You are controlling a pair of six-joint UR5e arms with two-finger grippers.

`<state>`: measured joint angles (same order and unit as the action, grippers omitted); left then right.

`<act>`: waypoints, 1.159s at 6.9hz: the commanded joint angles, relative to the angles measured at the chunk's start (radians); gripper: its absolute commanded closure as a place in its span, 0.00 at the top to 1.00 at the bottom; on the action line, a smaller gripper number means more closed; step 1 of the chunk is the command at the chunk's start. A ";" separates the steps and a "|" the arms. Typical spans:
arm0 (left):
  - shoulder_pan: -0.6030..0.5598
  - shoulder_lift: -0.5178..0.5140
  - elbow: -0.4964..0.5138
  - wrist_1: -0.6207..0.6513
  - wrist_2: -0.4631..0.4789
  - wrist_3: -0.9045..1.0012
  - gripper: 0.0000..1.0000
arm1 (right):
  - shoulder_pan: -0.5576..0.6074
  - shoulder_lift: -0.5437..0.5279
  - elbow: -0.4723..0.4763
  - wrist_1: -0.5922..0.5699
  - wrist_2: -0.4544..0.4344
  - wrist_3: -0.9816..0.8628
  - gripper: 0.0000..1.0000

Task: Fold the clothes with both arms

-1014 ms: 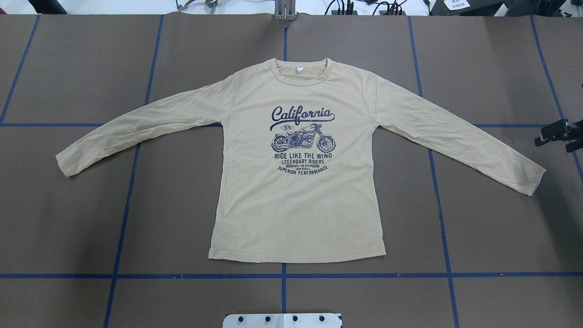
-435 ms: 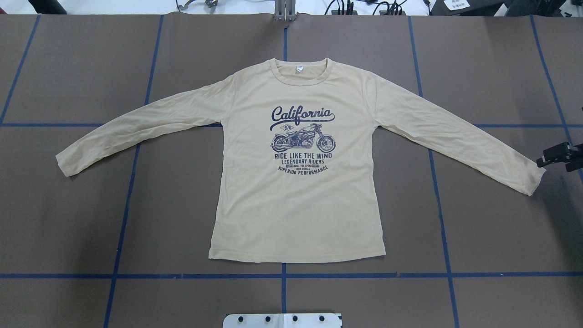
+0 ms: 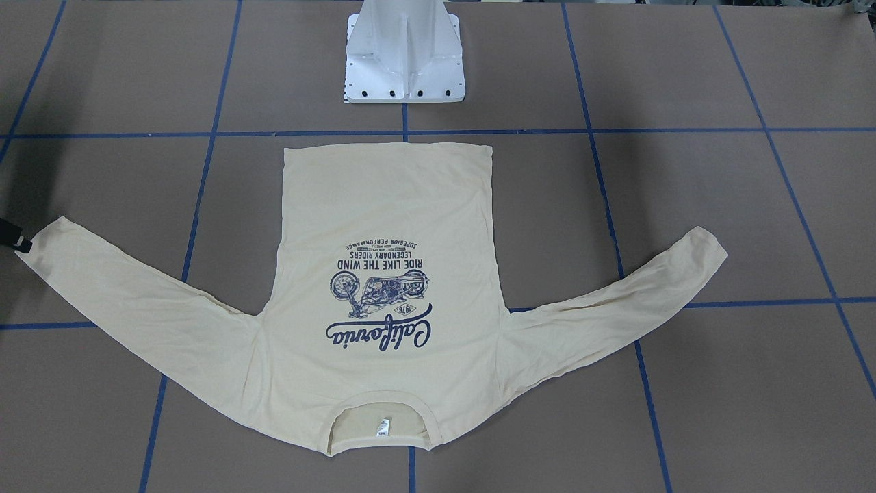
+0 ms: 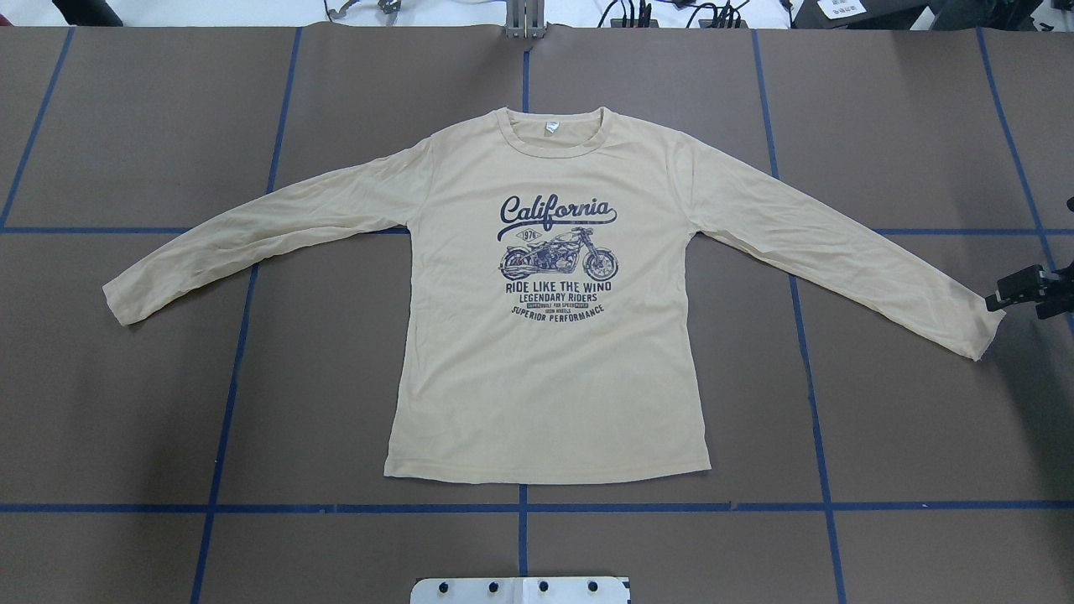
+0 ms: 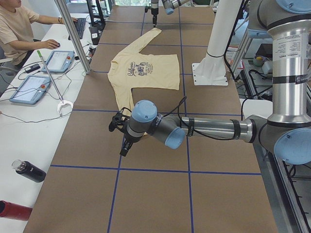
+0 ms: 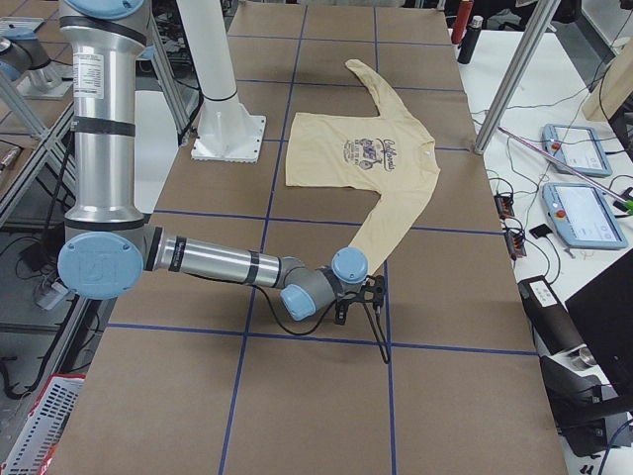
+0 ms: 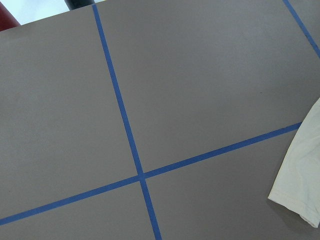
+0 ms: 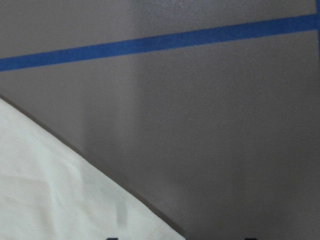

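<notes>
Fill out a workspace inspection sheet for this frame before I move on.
Surface: brown table with blue tape grid.
Job's things: T-shirt spread flat, print up, unfolded.
Clutter: black bottle and red bottle on side bench.
Grippers: right gripper looks open beside a cuff; left gripper past the opposite cuff, state unclear.
Cables: black cable loops from right wrist.
Surroundings: operator, teach pendants, white pedestal.

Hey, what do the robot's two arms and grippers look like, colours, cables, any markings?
The left arm and right arm are silver-grey tubes with rounded light blue joint caps and black bands. A black cable loops along each forearm. Their upright segments carry small printed labels, unreadable here. The left gripper and right gripper are black.
</notes>
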<state>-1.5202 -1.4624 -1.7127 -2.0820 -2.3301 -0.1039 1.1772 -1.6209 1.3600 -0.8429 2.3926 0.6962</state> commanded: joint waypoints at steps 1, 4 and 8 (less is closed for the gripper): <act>0.000 -0.001 0.002 -0.001 0.000 0.001 1.00 | -0.005 0.003 -0.005 0.001 0.000 0.002 0.68; 0.000 -0.001 0.002 -0.001 0.000 0.000 1.00 | -0.005 0.016 -0.007 -0.001 0.000 0.003 0.50; 0.000 -0.001 0.002 0.000 0.000 0.000 1.00 | -0.010 0.016 -0.007 0.001 0.002 0.002 0.38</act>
<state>-1.5202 -1.4632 -1.7104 -2.0828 -2.3301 -0.1043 1.1684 -1.6046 1.3517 -0.8437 2.3934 0.6992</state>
